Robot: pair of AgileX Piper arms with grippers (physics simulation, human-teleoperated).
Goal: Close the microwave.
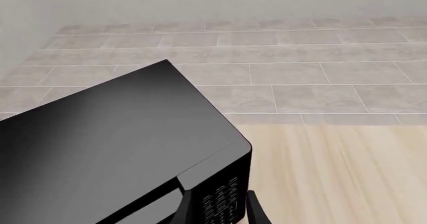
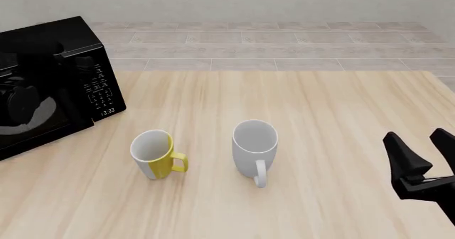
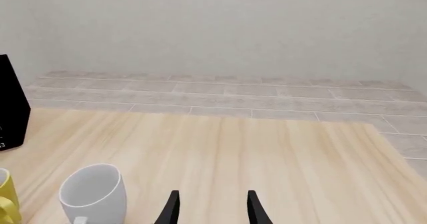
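The microwave (image 2: pixel 71 42) is a large glossy black box at the table's far left. Its keypad panel (image 2: pixel 99 90) faces front, and its dark glass door (image 2: pixel 42 127) lies about flush with the panel. A pale plate (image 2: pixel 41 115) shows dimly through the glass. In the left wrist view, my left gripper (image 1: pixel 217 211) is open in front of the microwave, just below its top front edge, with the keypad (image 1: pixel 223 201) between its fingers. In the front view the left arm is hard to tell from the black box. My right gripper (image 2: pixel 421 143) is open and empty, low at the table's right side; it also shows in the right wrist view (image 3: pixel 212 206).
A yellow mug (image 2: pixel 153 154) and a white mug (image 2: pixel 254 148) stand mid-table, in front and to the right of the microwave. The white mug (image 3: pixel 93 194) also shows in the right wrist view. A tiled floor lies beyond the table's far edge (image 2: pixel 284 71).
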